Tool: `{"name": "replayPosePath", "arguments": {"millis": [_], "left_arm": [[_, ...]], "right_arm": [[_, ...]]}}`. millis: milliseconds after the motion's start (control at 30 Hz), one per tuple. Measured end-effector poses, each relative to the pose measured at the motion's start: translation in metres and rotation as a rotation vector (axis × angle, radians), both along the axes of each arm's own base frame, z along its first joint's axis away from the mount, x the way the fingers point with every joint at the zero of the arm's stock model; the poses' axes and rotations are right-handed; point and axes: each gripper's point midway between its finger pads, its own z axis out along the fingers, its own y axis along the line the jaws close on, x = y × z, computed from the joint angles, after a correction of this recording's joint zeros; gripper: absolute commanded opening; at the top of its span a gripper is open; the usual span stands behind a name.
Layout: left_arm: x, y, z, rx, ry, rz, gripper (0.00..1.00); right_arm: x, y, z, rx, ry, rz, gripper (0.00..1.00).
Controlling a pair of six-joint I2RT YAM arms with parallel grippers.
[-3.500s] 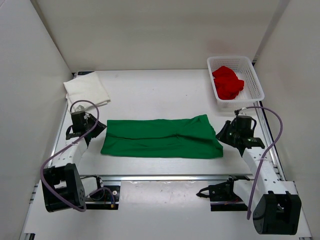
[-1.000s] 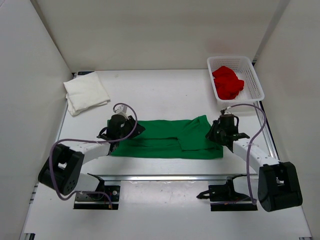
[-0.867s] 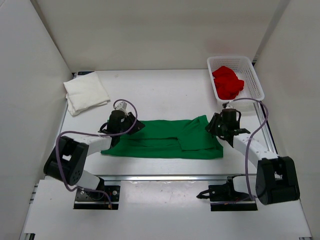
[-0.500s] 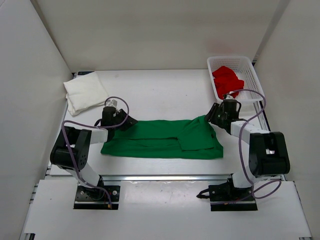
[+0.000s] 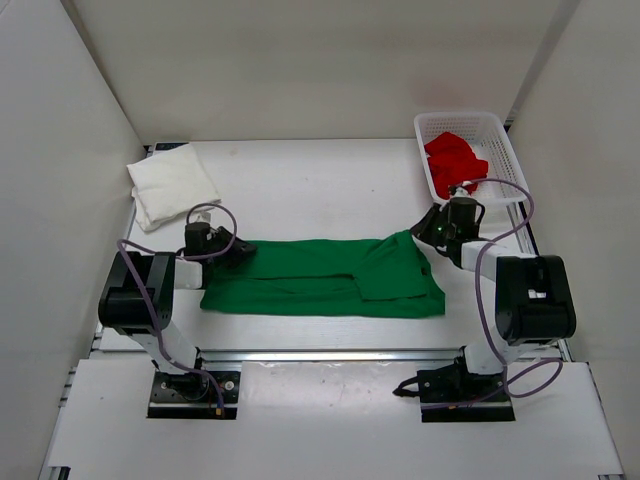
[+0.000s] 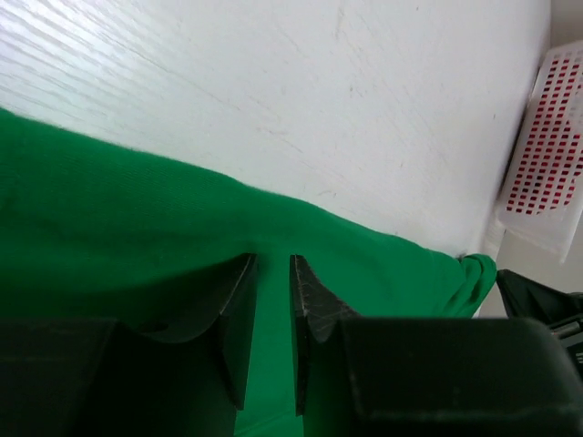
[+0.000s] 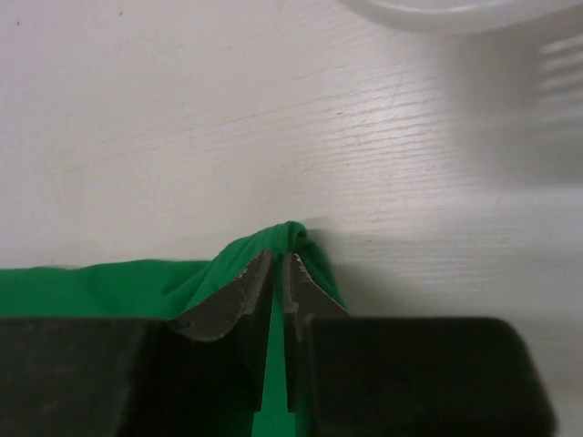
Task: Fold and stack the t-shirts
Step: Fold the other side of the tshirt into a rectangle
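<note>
The green t-shirt (image 5: 320, 280) lies in a long folded band across the middle of the table. My left gripper (image 5: 238, 250) sits low at its far left corner. In the left wrist view the left gripper (image 6: 271, 259) shows a narrow gap between its jaws, with flat green cloth (image 6: 109, 209) beneath. My right gripper (image 5: 425, 235) is at the far right corner. In the right wrist view the right gripper (image 7: 276, 257) is shut on a puckered fold of the green cloth (image 7: 109, 287). The white t-shirt (image 5: 172, 185) lies folded at the far left. The red t-shirt (image 5: 455, 165) is crumpled in the basket.
A white mesh basket (image 5: 505, 150) stands at the far right, close behind my right gripper, and its edge shows in both wrist views (image 6: 547, 164) (image 7: 455, 14). Grey walls enclose the table on three sides. Both arm bases stand at the near edge.
Both grippers moved inward to the green shirt's far corners. The right jaws opened, then closed on the corner fold. The left jaws closed a little.
</note>
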Motion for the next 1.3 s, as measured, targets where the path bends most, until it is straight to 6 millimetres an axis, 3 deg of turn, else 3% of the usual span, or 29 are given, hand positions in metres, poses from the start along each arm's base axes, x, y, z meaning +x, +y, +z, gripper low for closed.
{"name": "replayPosePath", "arguments": {"millis": [100,167,200,267,300,467,833,1300], "left_arm": [[0.003,0.006,0.001,-0.005,-0.006,0.018,0.32],[0.003,0.007,0.001,-0.008,-0.007,0.023,0.31],[0.003,0.008,0.001,-0.010,-0.008,0.027,0.32],[0.002,0.009,0.000,-0.018,-0.009,0.032,0.31],[0.001,0.010,0.000,-0.024,-0.009,0.036,0.32],[0.001,0.010,0.000,-0.030,-0.010,0.036,0.31],[-0.001,0.005,0.000,-0.025,-0.013,0.020,0.32],[-0.002,0.002,0.000,-0.015,-0.016,0.011,0.32]], "right_arm": [[0.002,-0.005,-0.007,0.021,0.016,-0.013,0.00],[0.000,-0.004,-0.011,0.036,0.028,-0.012,0.00],[-0.001,-0.004,-0.012,0.041,0.031,-0.014,0.03],[-0.002,-0.004,-0.013,0.051,0.033,-0.014,0.22],[-0.003,-0.003,-0.013,0.058,0.035,-0.013,0.26],[-0.003,0.000,-0.011,0.074,0.026,0.000,0.33],[-0.014,-0.007,-0.015,0.183,0.032,-0.037,0.31],[-0.012,0.002,0.002,0.298,-0.033,-0.007,0.30]]}}
